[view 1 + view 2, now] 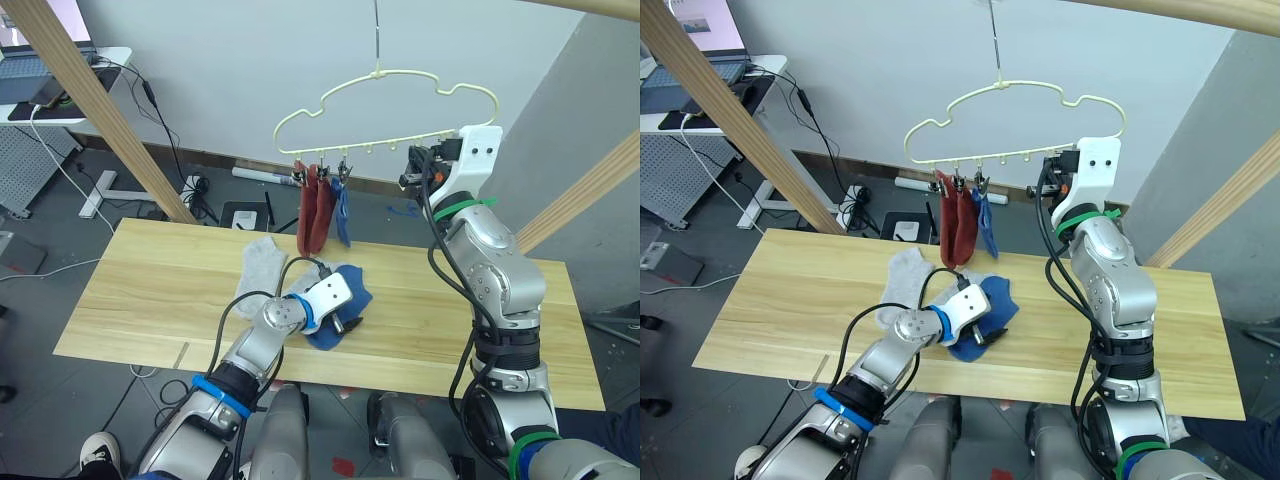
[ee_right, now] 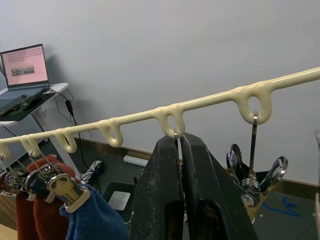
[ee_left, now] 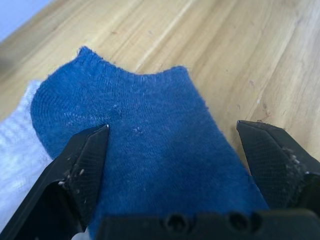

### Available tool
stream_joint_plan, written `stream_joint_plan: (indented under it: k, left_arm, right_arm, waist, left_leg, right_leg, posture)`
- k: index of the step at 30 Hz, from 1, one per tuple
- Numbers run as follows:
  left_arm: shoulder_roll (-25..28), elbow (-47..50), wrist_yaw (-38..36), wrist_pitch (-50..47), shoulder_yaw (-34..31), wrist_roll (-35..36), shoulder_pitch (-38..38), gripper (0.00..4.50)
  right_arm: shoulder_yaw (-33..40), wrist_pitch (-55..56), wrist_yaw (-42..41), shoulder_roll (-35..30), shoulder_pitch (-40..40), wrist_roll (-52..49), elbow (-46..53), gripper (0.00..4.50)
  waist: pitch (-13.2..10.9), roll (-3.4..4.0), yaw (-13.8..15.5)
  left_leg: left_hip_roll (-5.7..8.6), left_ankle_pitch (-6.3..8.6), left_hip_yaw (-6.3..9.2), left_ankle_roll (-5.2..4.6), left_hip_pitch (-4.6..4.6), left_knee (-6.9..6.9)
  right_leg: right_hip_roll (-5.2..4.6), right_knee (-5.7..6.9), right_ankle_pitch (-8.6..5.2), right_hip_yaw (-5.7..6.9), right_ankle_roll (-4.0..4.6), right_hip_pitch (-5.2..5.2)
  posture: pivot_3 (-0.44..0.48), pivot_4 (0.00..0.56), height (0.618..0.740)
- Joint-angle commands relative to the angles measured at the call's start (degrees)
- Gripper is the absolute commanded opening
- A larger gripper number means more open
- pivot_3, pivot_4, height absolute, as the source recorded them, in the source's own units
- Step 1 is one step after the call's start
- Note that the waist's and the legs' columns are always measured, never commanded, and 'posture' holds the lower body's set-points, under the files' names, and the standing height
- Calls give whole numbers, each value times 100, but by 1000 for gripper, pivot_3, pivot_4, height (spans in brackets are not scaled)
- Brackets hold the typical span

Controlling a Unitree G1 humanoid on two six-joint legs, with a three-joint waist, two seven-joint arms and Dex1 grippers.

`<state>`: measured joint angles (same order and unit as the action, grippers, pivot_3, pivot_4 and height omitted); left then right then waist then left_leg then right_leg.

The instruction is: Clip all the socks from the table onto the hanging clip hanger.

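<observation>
Pick-up step, fourth sock. Left hand (image 3: 172, 150) spread wide, low over the blue sock (image 1: 345, 300) on the tabletop (image 1: 150, 290), one finger (image 3: 82, 165) on each side, nothing gripped yet. Right hand (image 2: 180, 150) raised at the clip hanger (image 1: 390, 90), fingers pressed together on a clip's wire below a hanger loop. Already hung at the hanger's left end: two rust-red socks (image 1: 315, 210) and one blue (image 1: 343, 215). Light grey socks (image 1: 262, 262) flat beside the blue one, partly beneath it. Next, by judgement: closing on the soft knit, then lifting toward the held clip.
</observation>
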<state>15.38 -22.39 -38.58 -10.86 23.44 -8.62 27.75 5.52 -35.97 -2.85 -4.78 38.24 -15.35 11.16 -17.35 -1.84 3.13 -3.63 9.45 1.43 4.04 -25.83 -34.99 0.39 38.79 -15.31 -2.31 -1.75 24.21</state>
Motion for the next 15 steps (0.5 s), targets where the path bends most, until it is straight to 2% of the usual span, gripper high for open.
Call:
stream_joint_plan:
  k: [1,4,15]
  left_arm:
    - [51,-223,-167,146,281,-256,-57,4483]
    - [184,-278,-227,500,419,-460,-89,3913]
    - [342,-394,142,1224,342,-744,-242,631]
  right_arm:
    - [194,-196,161,-57,-168,9,-11,0]
    - [207,-209,172,-51,-168,8,1,0]
    - [217,-189,156,-72,-143,-2,-33,0]
  waist:
    - [0,0,-1]
    - [2,0,-1]
    - [6,1,-3]
  left_leg:
    - [0,0,0,0,0,0]
    - [0,0,0,0,0,0]
    - [-1,0,0,0,1,0]
  right_leg:
    - [0,0,0,0,0,0]
    - [0,0,0,0,0,-1]
    - [0,1,0,0,0,-1]
  posture:
    - [84,303,740]
    - [83,297,740]
    - [90,288,740]
